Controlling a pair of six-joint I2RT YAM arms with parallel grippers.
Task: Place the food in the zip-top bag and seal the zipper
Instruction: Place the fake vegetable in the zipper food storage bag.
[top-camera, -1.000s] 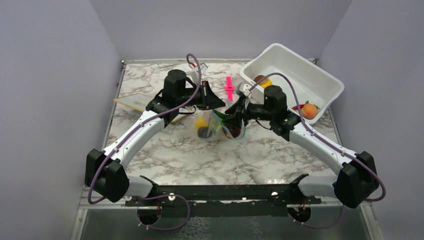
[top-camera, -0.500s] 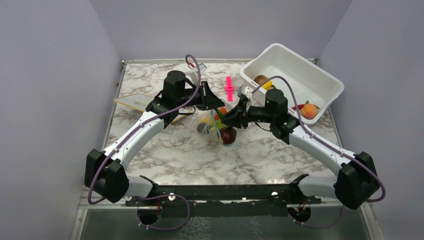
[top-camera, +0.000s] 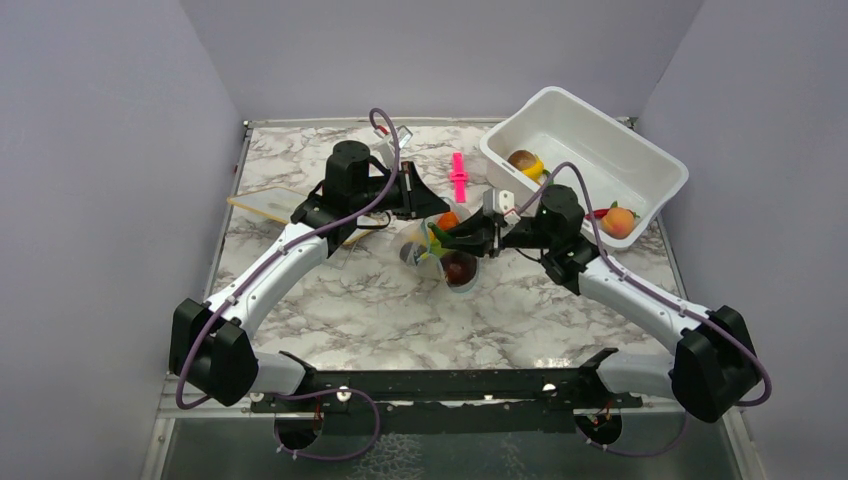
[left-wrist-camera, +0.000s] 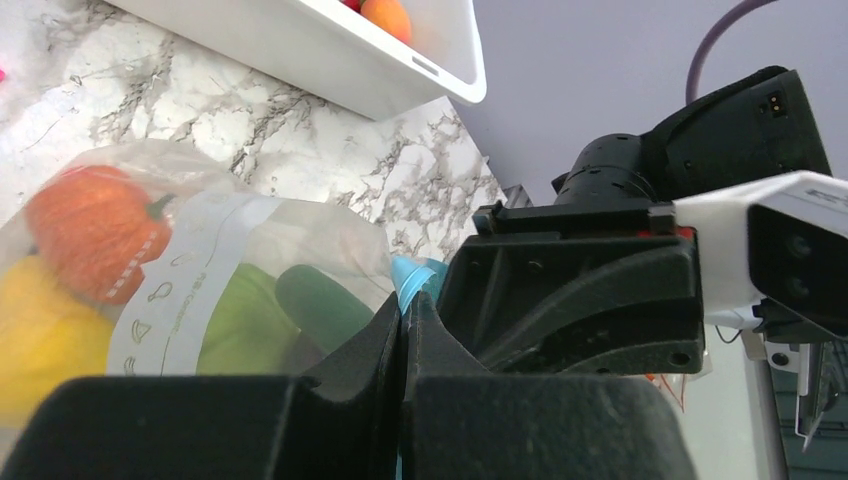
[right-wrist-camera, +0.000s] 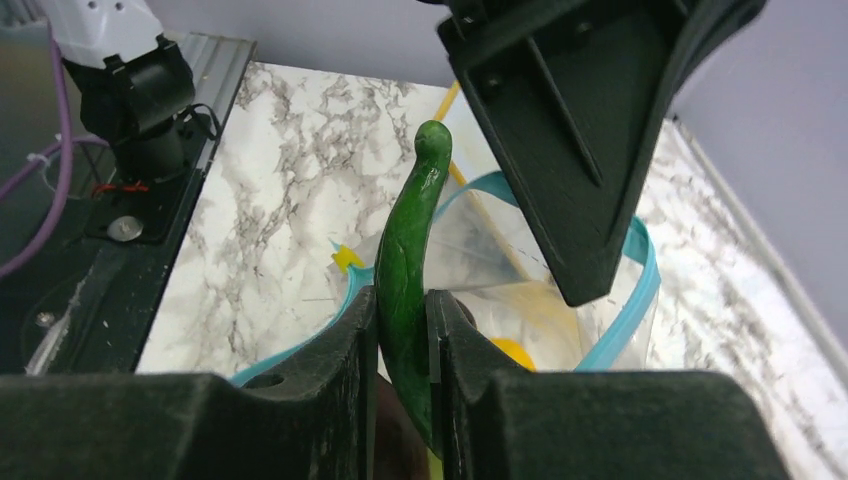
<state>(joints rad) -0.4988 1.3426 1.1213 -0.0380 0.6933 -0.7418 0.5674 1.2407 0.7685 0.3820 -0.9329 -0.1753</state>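
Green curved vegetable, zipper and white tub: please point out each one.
Green curved vegetable (right-wrist-camera: 405, 270): right wrist view, middle of its body.
Zipper (right-wrist-camera: 650, 265): right wrist view, right-hand bend of the strip.
White tub (top-camera: 610, 150): top external view, bare inner floor.

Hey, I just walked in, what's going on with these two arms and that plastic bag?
The left end effector is pinching the zip-top bag by its blue zipper edge, holding the mouth open. The right end effector is clamped on a long green piece, poised at that opening. An orange piece, a yellow piece and a dark brown piece already sit inside. More food waits in the white tub. The zipper is not sealed.
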